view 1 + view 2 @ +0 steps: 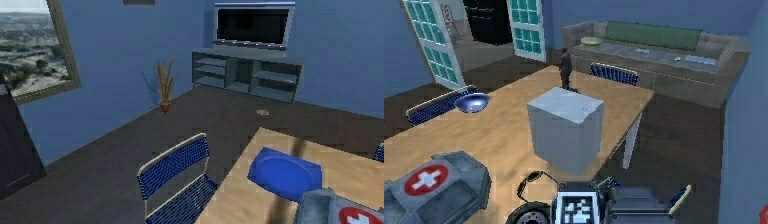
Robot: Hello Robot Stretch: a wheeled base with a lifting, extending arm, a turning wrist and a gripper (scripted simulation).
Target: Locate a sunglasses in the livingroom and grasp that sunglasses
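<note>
sunglasses not to be told apart from the small blobs here, so place uncertain. best guesses: a small pale ring (263, 113) on the floor beyond the wooden table (504, 140), toward the tv stand (248, 72), or the thin pale bits on the sofa (654, 42) past the table's far end. judged to be at the locating step, with nothing lined up for a grasp.

on the table: a white box (566, 128) at the middle, likely hiding the tabletop just behind it; a blue bowl (474, 102) near one edge; a grey first-aid case (434, 185) at the near corner; a small dark figurine (565, 68) at the far edge. blue mesh chair (180, 175) drawn up close beside the table, as for sitting.

gripper (536, 185) low at the table's near edge, beside the case, probably kept short of any reach while searching. cannot tell how the claw is set, nor whether it holds anything.
</note>
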